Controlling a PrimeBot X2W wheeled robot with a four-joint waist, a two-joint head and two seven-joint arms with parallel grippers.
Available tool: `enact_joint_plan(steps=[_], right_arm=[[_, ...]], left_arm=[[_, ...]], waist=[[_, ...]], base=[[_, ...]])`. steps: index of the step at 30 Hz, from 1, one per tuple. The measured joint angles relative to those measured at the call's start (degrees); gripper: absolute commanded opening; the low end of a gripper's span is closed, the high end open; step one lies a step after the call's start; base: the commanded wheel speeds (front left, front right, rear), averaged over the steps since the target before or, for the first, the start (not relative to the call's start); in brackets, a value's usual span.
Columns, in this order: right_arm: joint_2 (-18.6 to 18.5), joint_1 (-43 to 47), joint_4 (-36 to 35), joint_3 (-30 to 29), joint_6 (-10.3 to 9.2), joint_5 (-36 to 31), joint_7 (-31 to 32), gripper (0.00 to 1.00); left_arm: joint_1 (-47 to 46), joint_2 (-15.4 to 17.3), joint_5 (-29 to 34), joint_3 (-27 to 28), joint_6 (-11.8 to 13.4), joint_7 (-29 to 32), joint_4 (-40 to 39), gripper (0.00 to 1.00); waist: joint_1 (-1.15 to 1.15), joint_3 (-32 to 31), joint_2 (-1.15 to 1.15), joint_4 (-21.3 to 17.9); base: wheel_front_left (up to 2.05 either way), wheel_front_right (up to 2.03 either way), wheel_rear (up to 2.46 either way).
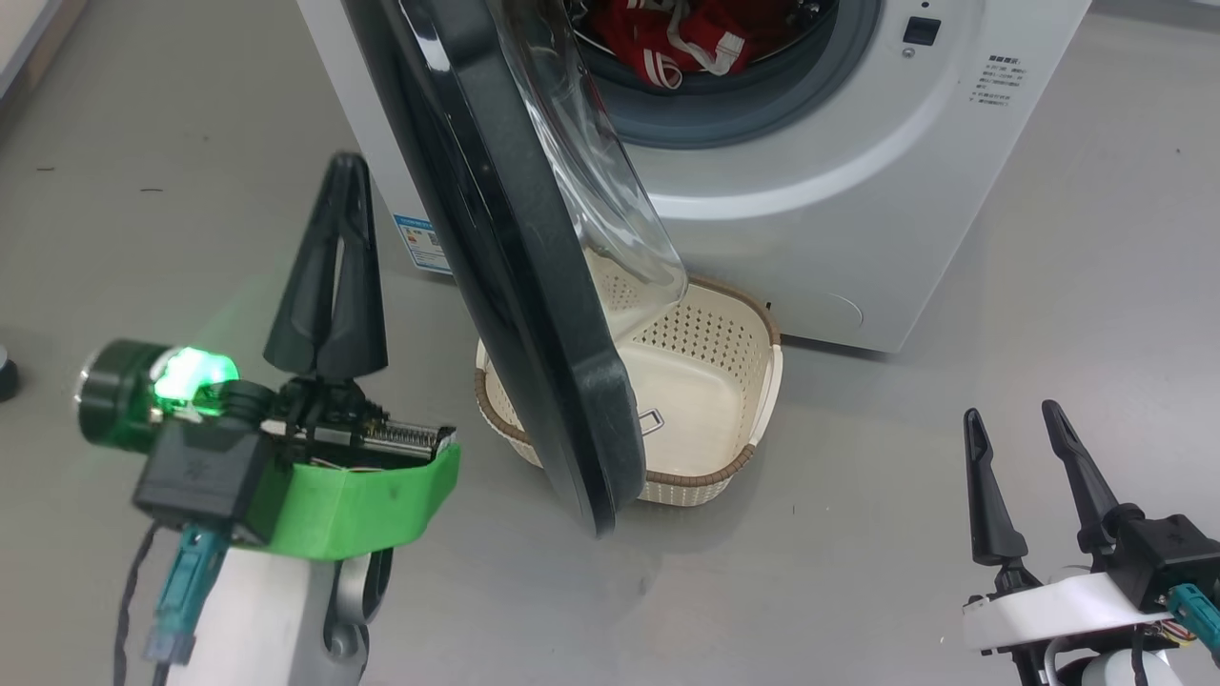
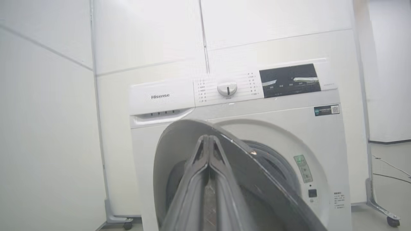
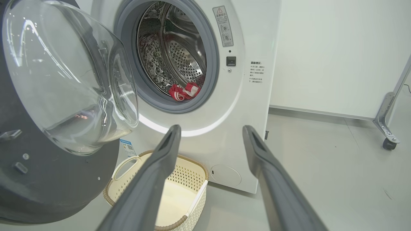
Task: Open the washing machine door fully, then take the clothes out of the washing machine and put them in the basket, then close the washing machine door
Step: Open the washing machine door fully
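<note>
The washing machine (image 1: 858,191) stands at the top of the head view, and its door (image 1: 515,286) hangs partly open with the black rim edge-on toward me. The door's glass bowl (image 3: 70,80) bulges over the basket (image 1: 705,381), which sits on the floor below the port. The red clothes (image 1: 686,38) lie inside the drum (image 3: 179,54). My left gripper (image 1: 348,164) is shut on nothing, left of the door's outer face. In the left wrist view its fingers (image 2: 221,179) point at the door (image 2: 257,179). My right gripper (image 1: 1010,412) is open at the lower right, apart from everything.
Grey floor spreads around the machine on both sides. A white partition on a metal foot with a caster (image 3: 388,142) stands right of the machine. A small dark round object (image 1: 5,372) sits at the far left edge of the floor.
</note>
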Motion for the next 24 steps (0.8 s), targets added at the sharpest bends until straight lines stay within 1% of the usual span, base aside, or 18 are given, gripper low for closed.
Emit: enact_joint_plan(steps=[4,6,11,15,18,21,24], right_arm=[[0.2,0.0,0.1,-0.2,0.05,-0.2,0.0,1.00],[0.3,0.0,0.2,-0.2,0.52,-0.6,0.0,1.00],[0.5,0.0,0.3,-0.3,0.60,-0.6,0.0,1.00],[0.6,0.0,0.4,-0.3,1.02,-0.8,0.0,1.00],[0.7,0.0,0.5,-0.4,1.16,-1.0,0.2,1.00],[0.7,0.0,0.6,-0.5,1.18,-1.0,0.2,1.00],[0.8,0.0,0.6,-0.7,1.19,-1.0,0.2,1.00]], left_arm=[[-2.5,0.0,0.7,-1.1,0.0,0.0,-6.8,0.00],[-3.6,0.0,0.4,-2.5,-0.1,0.0,-9.5,0.00],[-4.0,0.0,-1.8,-9.2,-3.1,0.0,-12.2,0.00],[-3.1,0.0,-2.9,-15.7,-6.3,0.0,-11.5,0.00],[-0.7,0.1,-3.7,-19.5,-8.2,0.0,-8.8,0.00],[2.1,0.3,-3.8,-22.0,-10.0,0.1,-5.3,0.00],[3.9,1.0,-3.8,-24.0,-11.2,1.6,-2.6,0.00]], waist=[[0.00,-0.2,0.00,0.0],[0.00,-0.2,0.00,0.0],[0.00,-0.3,0.00,-0.3],[0.00,-0.3,0.00,-0.5],[0.00,-0.4,0.00,-0.8],[0.00,-0.4,0.00,-0.9],[0.00,-0.4,0.00,-1.1]], base=[[0.00,0.00,0.00],[0.00,0.00,0.00],[0.00,0.00,0.00],[0.00,0.00,0.00],[0.00,0.00,0.00],[0.00,0.00,0.00],[0.00,0.00,0.00]])
